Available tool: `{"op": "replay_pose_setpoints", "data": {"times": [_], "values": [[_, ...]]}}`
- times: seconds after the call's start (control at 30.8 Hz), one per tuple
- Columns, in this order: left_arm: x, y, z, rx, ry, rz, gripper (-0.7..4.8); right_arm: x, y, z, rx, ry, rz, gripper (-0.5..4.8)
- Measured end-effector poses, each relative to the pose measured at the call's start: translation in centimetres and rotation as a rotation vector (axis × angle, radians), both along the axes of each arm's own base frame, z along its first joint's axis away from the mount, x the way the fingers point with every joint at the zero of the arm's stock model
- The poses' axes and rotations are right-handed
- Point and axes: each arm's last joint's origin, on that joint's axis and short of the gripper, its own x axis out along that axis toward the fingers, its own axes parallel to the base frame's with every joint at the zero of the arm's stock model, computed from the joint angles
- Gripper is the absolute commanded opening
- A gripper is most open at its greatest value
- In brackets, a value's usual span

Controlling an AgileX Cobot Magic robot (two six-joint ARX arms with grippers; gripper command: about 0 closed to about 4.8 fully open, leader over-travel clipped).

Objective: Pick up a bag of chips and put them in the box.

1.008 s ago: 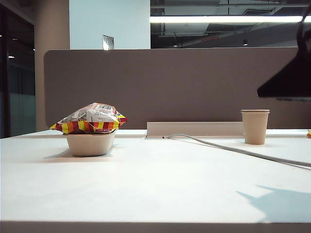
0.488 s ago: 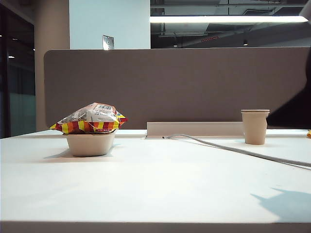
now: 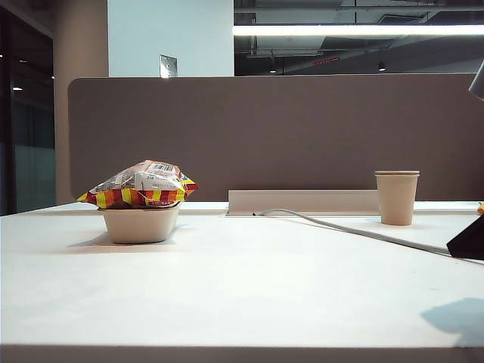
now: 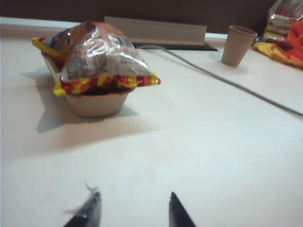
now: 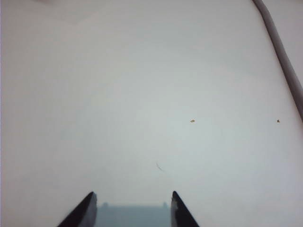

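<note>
At far left, the bag of chips [image 3: 139,186] lies atop the box [image 3: 141,224], overhanging its rim and liable to slide off if nudged, while the left gripper [image 4: 133,209], jaws spread and empty, hangs nearby and the right gripper [image 5: 131,208], apparently likewise empty, hovers over bare table [image 3: 249,280].

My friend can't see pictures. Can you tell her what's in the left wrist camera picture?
A puffy bag of chips lies on top of a small beige box on a white table, sticking out past its sides. The left gripper sits open and empty in front, apart from the box. Farther back are a paper cup and a grey cable.
</note>
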Motion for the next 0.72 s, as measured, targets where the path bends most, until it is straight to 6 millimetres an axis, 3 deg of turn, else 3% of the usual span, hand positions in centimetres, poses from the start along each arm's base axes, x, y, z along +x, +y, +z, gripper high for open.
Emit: {"op": "replay_pose_setpoints", "data": {"times": [0.07,0.1,0.16,0.23,0.33,0.36,0.46,0.55,0.72], "values": [[-0.01,0.01,-0.09,0.006,0.010,0.004,1.53,0.00,0.00,0.01,0.001,-0.001,0.000,1.98],[-0.01,0.04,-0.11,0.007,0.013,0.012,0.99,0.00,0.00,0.01,0.001,-0.001,0.000,1.98],[0.00,0.07,-0.14,0.010,0.016,0.023,0.43,0.00,0.00,0.01,0.001,-0.001,0.000,1.98],[0.00,0.07,-0.14,0.011,0.015,0.024,0.16,0.00,0.00,0.01,0.001,-0.001,0.000,1.98],[0.00,0.07,-0.16,0.028,0.009,0.022,0.17,0.00,0.00,0.01,0.001,-0.001,0.000,1.79],[0.00,0.07,-0.16,0.034,0.006,0.021,0.17,0.01,0.00,0.02,0.001,-0.002,0.000,0.88],[0.00,0.07,-0.16,0.059,-0.007,0.016,0.17,0.05,0.04,0.16,0.009,-0.016,0.000,0.60],[-0.01,0.07,-0.15,0.066,-0.012,0.015,0.17,0.13,0.03,0.31,0.014,-0.032,-0.016,-0.05],[-0.01,0.07,-0.15,0.069,-0.012,0.015,0.18,0.17,-0.04,0.32,0.005,-0.039,-0.041,0.11]]}}
